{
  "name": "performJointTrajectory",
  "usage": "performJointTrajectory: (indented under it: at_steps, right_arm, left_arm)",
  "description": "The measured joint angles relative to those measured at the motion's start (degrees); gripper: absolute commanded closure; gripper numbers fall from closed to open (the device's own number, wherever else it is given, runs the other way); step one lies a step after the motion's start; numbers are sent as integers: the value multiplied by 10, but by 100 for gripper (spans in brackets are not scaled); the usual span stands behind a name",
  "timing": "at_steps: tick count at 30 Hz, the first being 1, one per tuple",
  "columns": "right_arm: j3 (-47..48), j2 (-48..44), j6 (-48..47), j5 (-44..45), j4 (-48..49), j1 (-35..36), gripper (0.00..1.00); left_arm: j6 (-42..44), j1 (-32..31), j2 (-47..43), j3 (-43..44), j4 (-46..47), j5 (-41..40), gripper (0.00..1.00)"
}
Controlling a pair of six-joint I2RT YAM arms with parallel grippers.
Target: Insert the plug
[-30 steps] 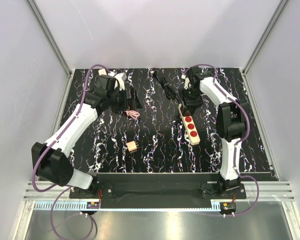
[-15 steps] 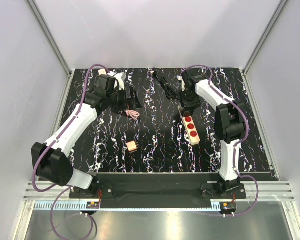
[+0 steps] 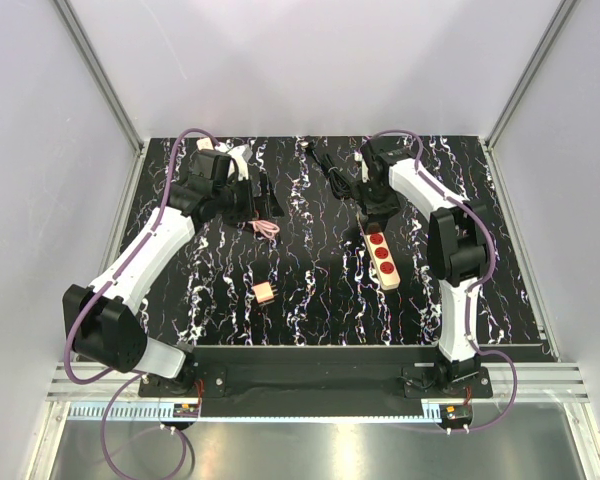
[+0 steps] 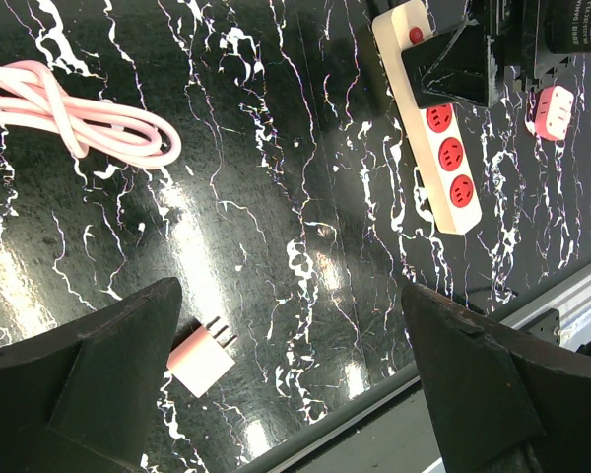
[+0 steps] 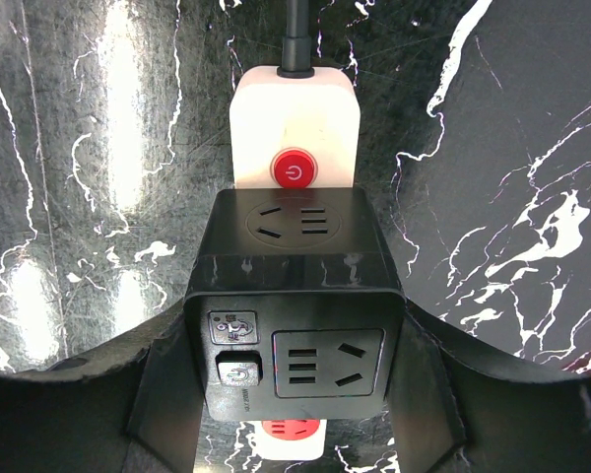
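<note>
Gripper on the right arm (image 5: 294, 389) is clamped on the black adapter plug (image 5: 295, 266), one finger on each side. The plug sits on the white power strip (image 5: 294, 113), just beside the red switch (image 5: 293, 168); can't tell if it is fully seated. The strip lies right of centre on the tabletop (image 3: 310, 290). Left gripper (image 4: 291, 335) has its jaws wide apart, holding nothing, and hovers near the pink cable (image 4: 79, 123). A small pink plug (image 4: 202, 357) lies loose, well apart from the strip.
</note>
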Motion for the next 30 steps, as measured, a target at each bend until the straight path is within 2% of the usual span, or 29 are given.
performJointTrajectory:
  at_steps: [3,4,5,8,13,14,15,18,22,25,30]
  right_arm:
    - [1,0,0,7,0,3,99]
    - [1,0,0,9,0,4,95]
    - [1,0,0,9,0,4,80]
    - [2,-4,0,9,2,4,57]
    - [44,14,-1,7,-36,4,40]
    - [53,18,-1,6,-46,4,33]
    - [59,20,-1,6,-50,4,19]
    - [85,23,1,1,-64,4,7]
    - [136,20,4,-3,-78,4,1]
    - [139,-1,7,-5,-84,4,1]
    - [73,-96,30,-11,-75,4,2]
  left_arm:
    - [0,1,0,0,0,0,1]
    - [0,1,0,0,0,0,1]
    - [0,1,0,0,0,0,1]
    - [0,1,0,0,0,5,1]
    - [0,1,0,-10,8,14,1]
    - [0,1,0,-10,8,14,1]
    - [0,1,0,-10,9,14,1]
    - [0,2,0,-10,10,14,1]
    - [0,4,0,-10,11,15,1]
    - [0,5,0,-10,12,15,1]
    - [1,1,-2,-10,13,7,1]
